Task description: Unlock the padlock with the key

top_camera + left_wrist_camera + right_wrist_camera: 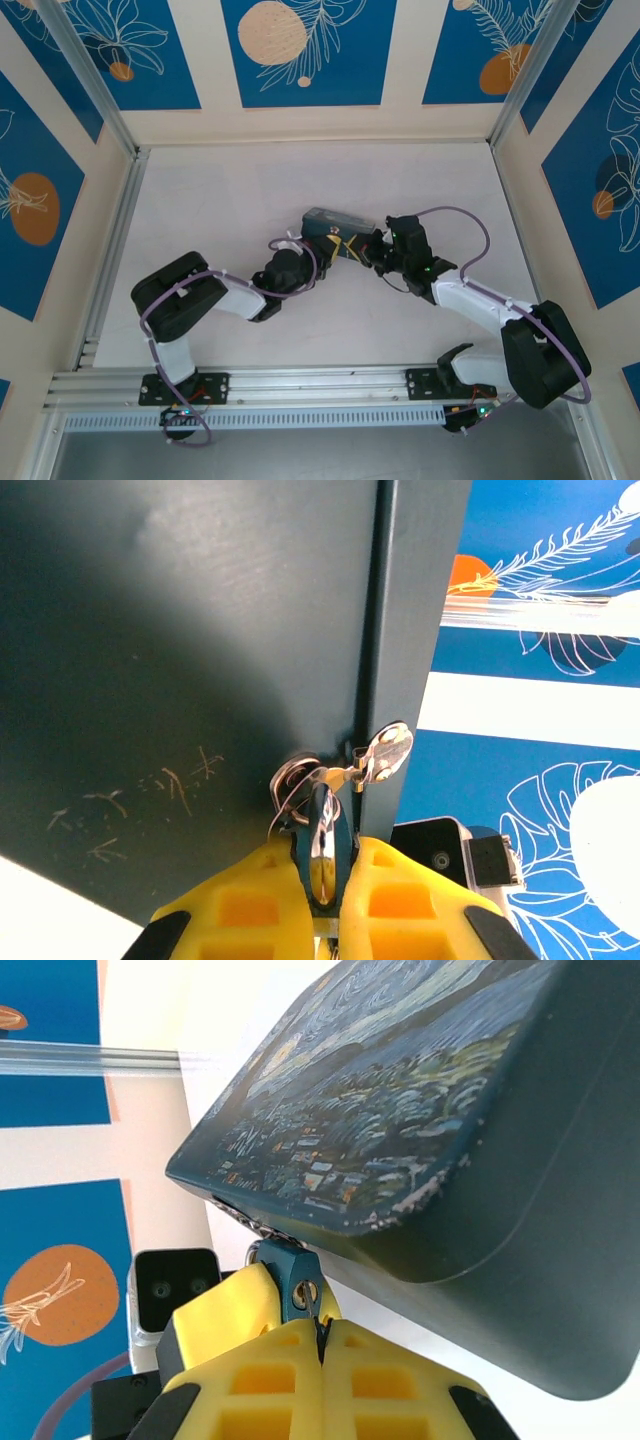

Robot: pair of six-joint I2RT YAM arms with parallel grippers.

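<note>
The blue-grey padlock hangs from the silver hasp of the dark painted tin. My left gripper is shut on the padlock's body, its yellow fingers pressing both sides. In the right wrist view the padlock shows its keyhole, and the thin key runs from my right gripper into it. The right gripper is shut on the key, hiding most of it. From above, both grippers, left and right, meet at the tin's near edge.
The tin is tilted, one edge lifted off the white table. The left gripper's yellow finger and wrist camera sit close beside my right fingers. Blue-patterned walls enclose the table.
</note>
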